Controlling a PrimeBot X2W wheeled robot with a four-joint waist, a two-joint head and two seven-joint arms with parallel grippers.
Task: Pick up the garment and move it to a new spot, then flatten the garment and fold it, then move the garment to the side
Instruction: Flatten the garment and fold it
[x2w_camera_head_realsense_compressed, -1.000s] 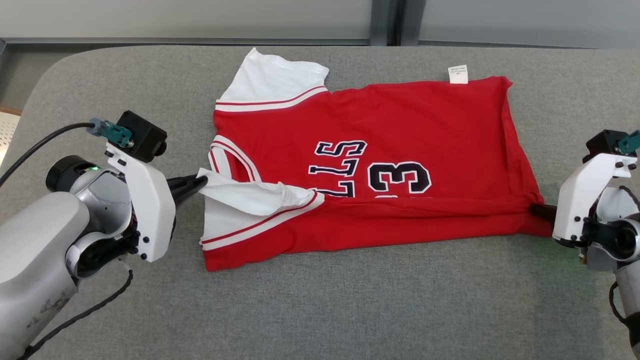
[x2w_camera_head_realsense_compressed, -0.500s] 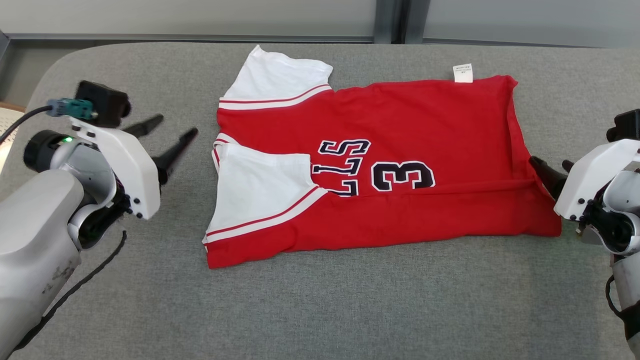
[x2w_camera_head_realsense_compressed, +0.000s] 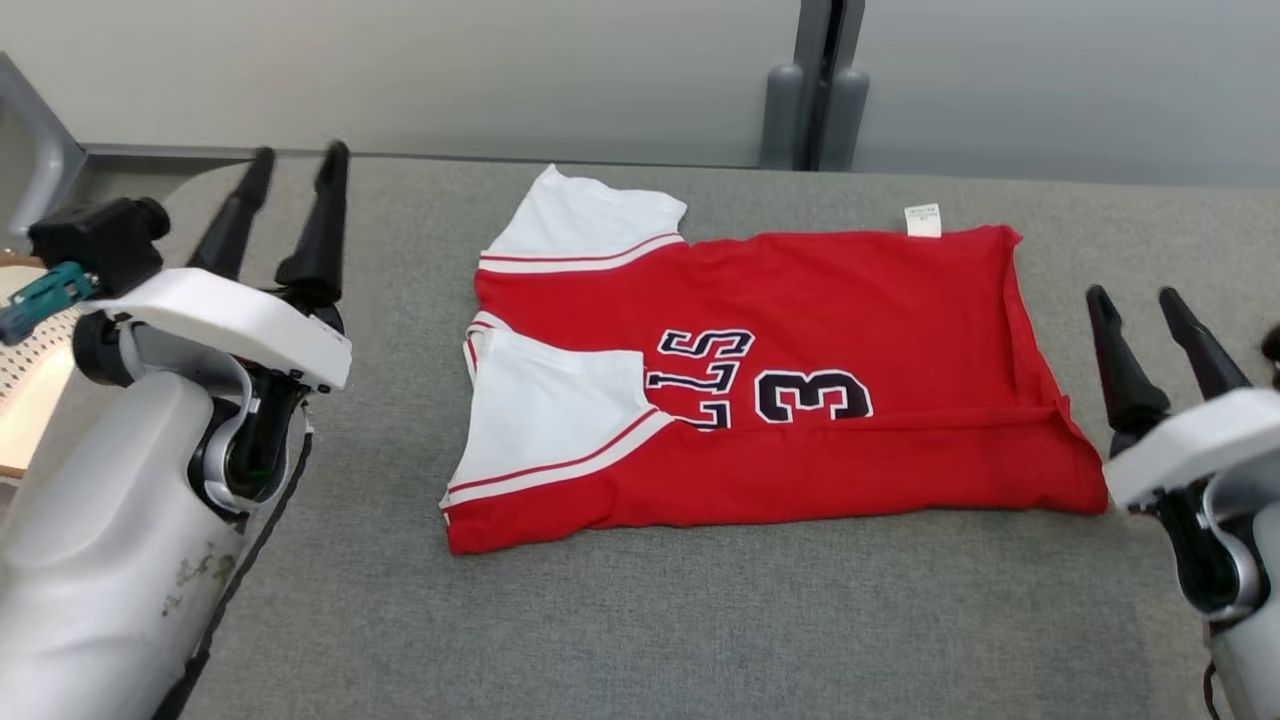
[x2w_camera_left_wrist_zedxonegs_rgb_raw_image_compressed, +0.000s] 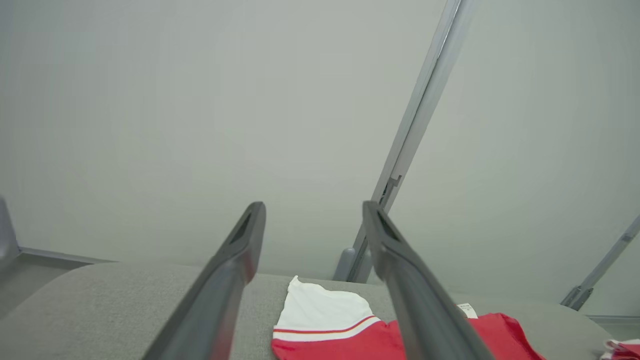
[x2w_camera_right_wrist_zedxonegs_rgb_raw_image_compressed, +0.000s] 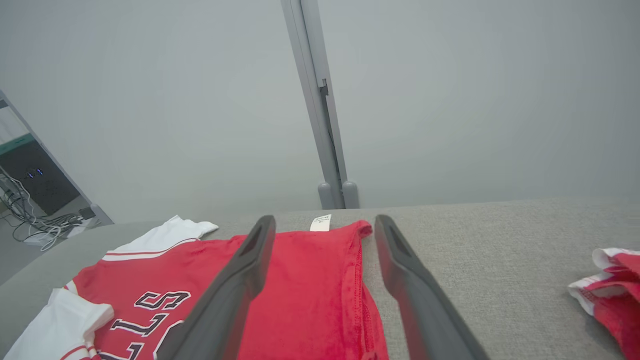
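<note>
Whereas a second ago the cloth was pinched at both ends, it is now seen let go and spread flat on the grey worktop (x2w_camera_head_realsense_compressed: 640, 620), across the middle. The garment (x2w_camera_head_realsense_compressed: 850, 300), a red jersey with white sleeves, is laid with its near part turned up over the lettering, so that the digits are cut off along the fold.

The left end effector (x2w_camera_head_realsense_compressed: 300, 153), earlier clenched on a sleeve, is now released, its fingers spread and pointed toward the far wall; it is held to the garment's left, apart from the cloth. The right end effector (x2w_camera_head_realsense_compressed: 1132, 295), earlier closed on the hem corner, is likewise released and raised, with nothing between its fingers; the garment's right-hand edge lies just beside and below it.

The near white sleeve (x2w_camera_head_realsense_compressed: 545, 400), formerly lifted and rumpled, is now laid smooth on the red body. A small white label (x2w_camera_head_realsense_compressed: 922, 220) projects from the far edge.
</note>
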